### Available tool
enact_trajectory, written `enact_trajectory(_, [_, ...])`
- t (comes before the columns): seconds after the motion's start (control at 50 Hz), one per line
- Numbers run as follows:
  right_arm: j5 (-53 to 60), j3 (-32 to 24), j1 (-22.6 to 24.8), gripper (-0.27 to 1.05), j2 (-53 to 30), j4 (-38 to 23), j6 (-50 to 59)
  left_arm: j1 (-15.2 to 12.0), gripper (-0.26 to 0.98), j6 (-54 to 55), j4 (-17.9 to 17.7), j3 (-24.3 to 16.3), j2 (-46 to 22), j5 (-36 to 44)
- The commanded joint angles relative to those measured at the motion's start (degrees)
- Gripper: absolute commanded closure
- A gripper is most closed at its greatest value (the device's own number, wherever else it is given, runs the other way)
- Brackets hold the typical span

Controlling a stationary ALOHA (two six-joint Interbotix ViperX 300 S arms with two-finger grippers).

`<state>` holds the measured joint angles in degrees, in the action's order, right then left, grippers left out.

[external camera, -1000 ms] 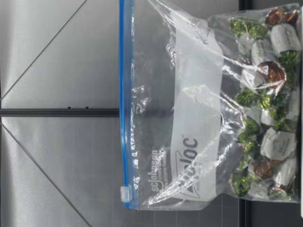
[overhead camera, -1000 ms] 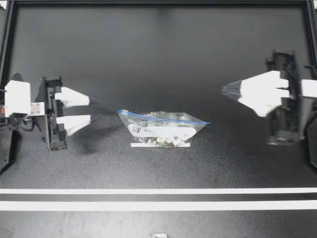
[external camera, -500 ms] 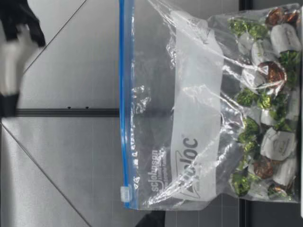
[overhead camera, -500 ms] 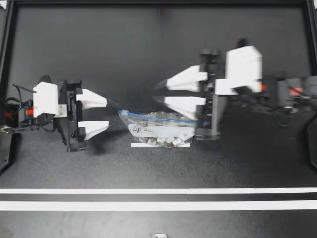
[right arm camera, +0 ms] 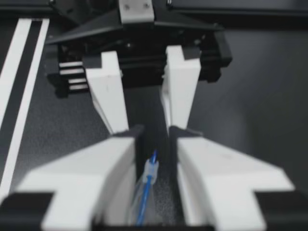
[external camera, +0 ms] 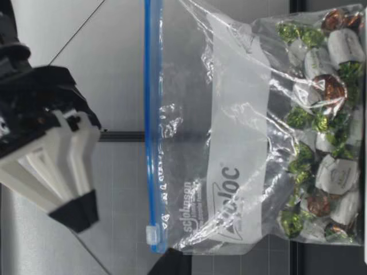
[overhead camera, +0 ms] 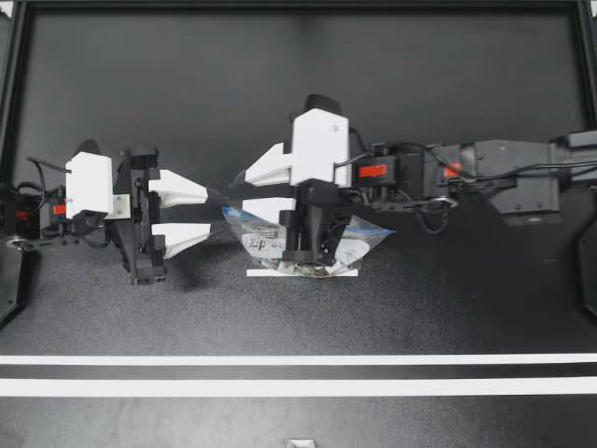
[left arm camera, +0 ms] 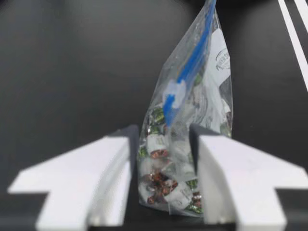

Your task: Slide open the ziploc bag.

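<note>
The ziploc bag (overhead camera: 366,241) stands upright mid-table, full of wrapped candies (external camera: 321,126) in green, brown and white. Its blue zipper is on top, with the slider (external camera: 151,232) at the end facing the left arm. A white label panel (external camera: 241,114) carries printed lettering. The right gripper (overhead camera: 241,194) hangs over the zipper, fingers released and straddling the slider. The left gripper (overhead camera: 210,213) sits just off the bag's end, fingers spread, gripping nothing. The table (overhead camera: 280,93) is matte black with two long white tape lines (overhead camera: 298,359) and a short tape strip (overhead camera: 303,273) by the bag. A grey panelled wall (external camera: 114,57) stands behind.
</note>
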<state>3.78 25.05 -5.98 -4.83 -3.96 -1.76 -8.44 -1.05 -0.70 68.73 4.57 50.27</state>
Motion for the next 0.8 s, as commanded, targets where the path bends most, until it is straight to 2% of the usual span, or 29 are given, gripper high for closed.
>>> enact_trajectory(0.0, [-1.05, -2.29, 0.18, 0.4, -0.7, -0.09, 0.09, -0.18, 0.42, 0.0, 0.09, -0.97, 0.35, 0.53])
enact_trajectory(0.16, [-2.9, -3.6, 0.09, 0.39, -3.34, -0.09, 0.09, -0.09, 0.48, 0.18, 0.09, -1.14, 0.35, 0.44])
enact_trajectory(0.54, [-5.36, -4.48, 0.09, 0.39, -4.75, 0.0, 0.53, 0.0, 0.83, 0.09, 0.18, -1.14, 0.35, -0.35])
enact_trajectory(0.78, [-6.06, -5.1, 0.09, 0.39, -5.62, 0.09, 0.62, 0.79, 0.86, 0.09, 0.18, -1.32, 0.44, -0.35])
